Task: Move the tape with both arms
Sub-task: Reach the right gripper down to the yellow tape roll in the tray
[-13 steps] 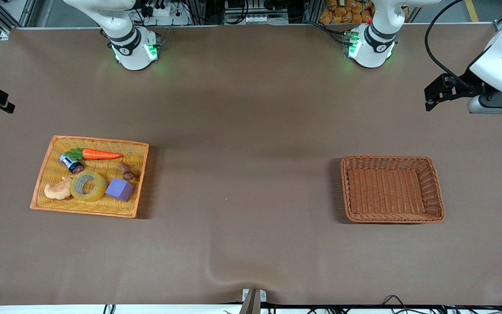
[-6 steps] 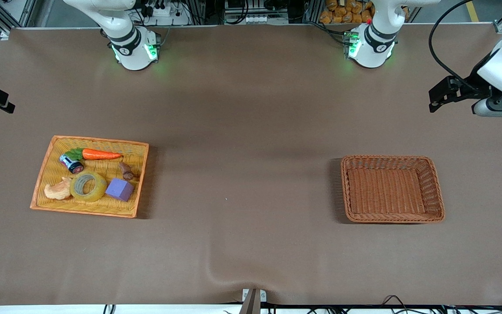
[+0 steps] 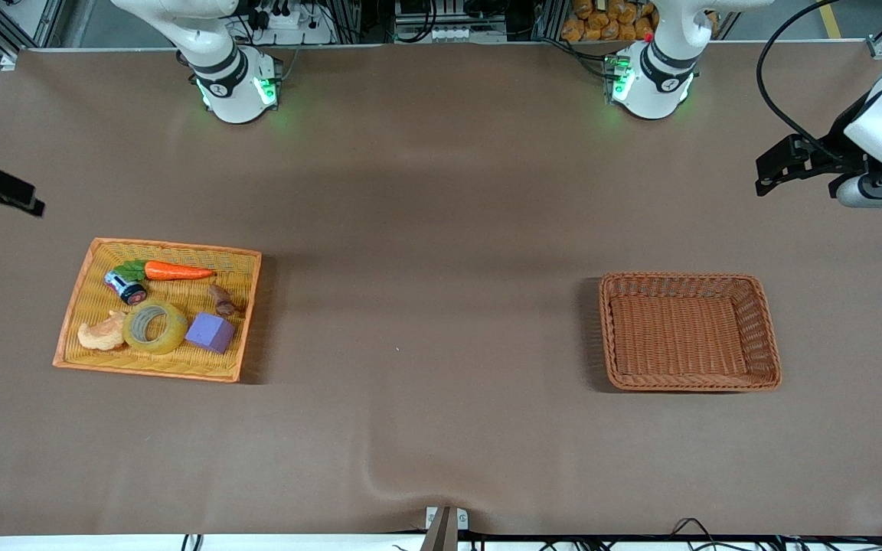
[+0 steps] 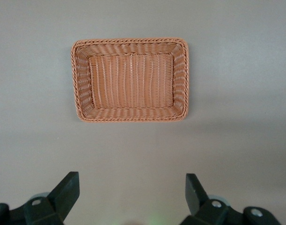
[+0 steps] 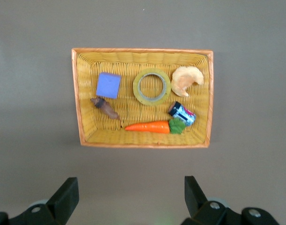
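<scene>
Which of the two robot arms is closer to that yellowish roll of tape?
Right. The right gripper hangs open by the tape's yellow tray; the left gripper waits open at the table's left-arm end.

Both the right pincer point(image 5: 128, 197) and left pincer point(image 4: 131, 197) are cut off by the picture edges.

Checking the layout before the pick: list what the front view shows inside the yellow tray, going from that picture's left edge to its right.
Pale orange croissant-shaped piece → small dark can with a red band → yellowish translucent roll of tape → purple foam cube. The orange carrot spans several of these, so it is left out.
</scene>
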Controlling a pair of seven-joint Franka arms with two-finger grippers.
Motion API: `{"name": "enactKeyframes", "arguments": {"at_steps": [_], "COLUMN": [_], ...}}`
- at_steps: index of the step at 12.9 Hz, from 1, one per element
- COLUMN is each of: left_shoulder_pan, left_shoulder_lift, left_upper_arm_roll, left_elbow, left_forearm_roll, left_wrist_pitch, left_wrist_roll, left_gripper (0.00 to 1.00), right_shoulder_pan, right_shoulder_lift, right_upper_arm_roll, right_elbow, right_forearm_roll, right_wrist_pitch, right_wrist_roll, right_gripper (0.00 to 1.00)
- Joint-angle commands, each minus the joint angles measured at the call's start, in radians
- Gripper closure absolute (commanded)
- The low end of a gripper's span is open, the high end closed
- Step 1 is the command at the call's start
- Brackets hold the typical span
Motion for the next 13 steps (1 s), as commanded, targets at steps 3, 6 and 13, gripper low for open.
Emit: {"name": "enactKeyframes", "arguments": {"at_steps": [3, 6, 13], "left_shoulder_pan": [-0.002, 0.008, 0.026], "left_shoulder_lift": [-0.006, -0.082, -0.047], "left_upper_arm_roll": [-0.007, 0.004, 0.024], "left_elbow": [0.008, 0.010, 0.010], "left_forearm_roll": [-0.008, -0.010, -0.010], "left_wrist_pitch": [0.002, -0.004, -0.027], "left_wrist_roll": [-0.015, -0.012, -0.007], "left_gripper": [0.00, 0.00, 0.00], "right_shoulder_pan": [0.045, 0.030, -0.001], "right_shoulder_lift": [0.035, 0.130, 0.250], "right_upper_arm_roll": [0.001, 0.001, 0.001], "right_elbow": [-0.245, -0.344, -0.384], "right_forearm_roll": [-0.022, -0.042, -0.042], "right_wrist_pitch": [0.336, 0.588, 0.599], "right_wrist_roll": [0.001, -0.189, -0.479], "right_gripper": [0.00, 0.00, 0.00]}}
